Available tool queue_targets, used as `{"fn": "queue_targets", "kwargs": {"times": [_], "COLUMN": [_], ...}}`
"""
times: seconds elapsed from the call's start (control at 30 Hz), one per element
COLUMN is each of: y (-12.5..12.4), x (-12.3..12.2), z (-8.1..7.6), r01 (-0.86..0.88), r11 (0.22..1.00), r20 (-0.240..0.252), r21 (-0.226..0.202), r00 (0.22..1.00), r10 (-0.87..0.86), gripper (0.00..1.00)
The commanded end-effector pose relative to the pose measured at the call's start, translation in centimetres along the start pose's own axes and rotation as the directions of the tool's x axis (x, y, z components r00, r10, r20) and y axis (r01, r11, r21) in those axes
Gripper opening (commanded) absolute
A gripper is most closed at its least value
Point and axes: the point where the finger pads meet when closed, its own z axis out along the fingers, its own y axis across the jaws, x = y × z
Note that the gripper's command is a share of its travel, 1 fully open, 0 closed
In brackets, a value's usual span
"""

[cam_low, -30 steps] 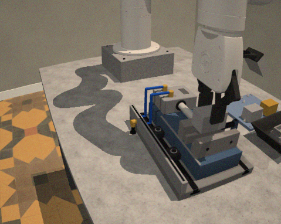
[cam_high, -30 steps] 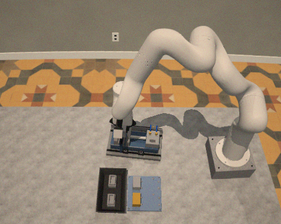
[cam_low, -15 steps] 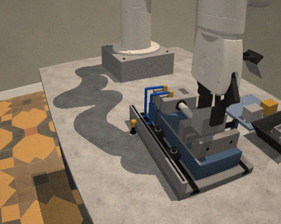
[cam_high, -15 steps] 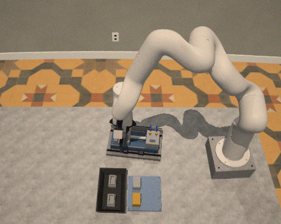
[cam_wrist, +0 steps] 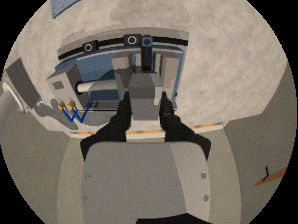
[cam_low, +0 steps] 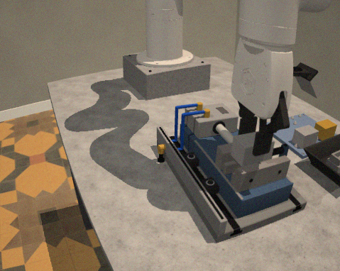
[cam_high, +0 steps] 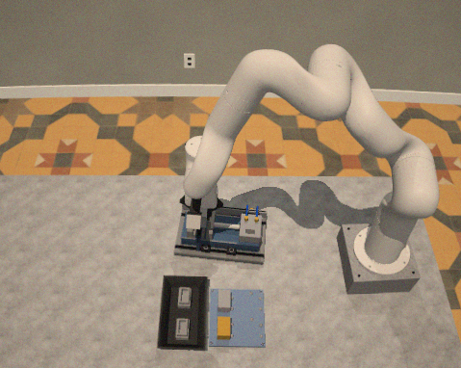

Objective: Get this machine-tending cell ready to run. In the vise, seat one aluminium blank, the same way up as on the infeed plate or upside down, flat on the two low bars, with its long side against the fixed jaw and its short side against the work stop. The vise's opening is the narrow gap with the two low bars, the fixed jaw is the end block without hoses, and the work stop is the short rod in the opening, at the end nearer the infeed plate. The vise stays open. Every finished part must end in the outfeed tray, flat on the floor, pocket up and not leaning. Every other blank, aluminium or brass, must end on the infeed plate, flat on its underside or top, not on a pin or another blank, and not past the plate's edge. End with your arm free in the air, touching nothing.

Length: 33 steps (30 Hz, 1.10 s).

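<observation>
Releasing early risks misseating: the gripper (cam_low: 259, 142), jaws half-closed on the aluminium blank (cam_low: 245, 148), hangs it over the vise (cam_low: 259, 195) opening below.

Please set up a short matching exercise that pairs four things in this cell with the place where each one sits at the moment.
Things:
1. grey aluminium blank held by the gripper
2. yellow brass blank
3. two grey finished parts with pockets
4. second grey aluminium blank

Places:
A. in the black outfeed tray
B. on the blue infeed plate, at the end nearer the vise
C. in the opening of the blue vise, between the black gripper fingers
D. on the blue infeed plate, at the end farther from the vise

Pairs: 1-C, 2-D, 3-A, 4-B
</observation>
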Motion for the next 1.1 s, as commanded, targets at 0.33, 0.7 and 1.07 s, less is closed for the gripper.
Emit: {"fn": "queue_targets", "kwargs": {"times": [0.33, 0.7, 1.07], "y": [0.1, 0.1, 0.1], "x": [-0.01, -0.01, -0.01], "z": [0.34, 0.51, 0.57], "r01": [0.0, 0.0, 0.0], "r11": [1.0, 1.0, 1.0], "r20": [0.0, 0.0, 0.0], "r21": [-0.002, -0.002, -0.002], "r00": [1.0, 1.0, 1.0], "r10": [0.0, 0.0, 0.0], "gripper": [0.0, 0.0, 0.0]}}
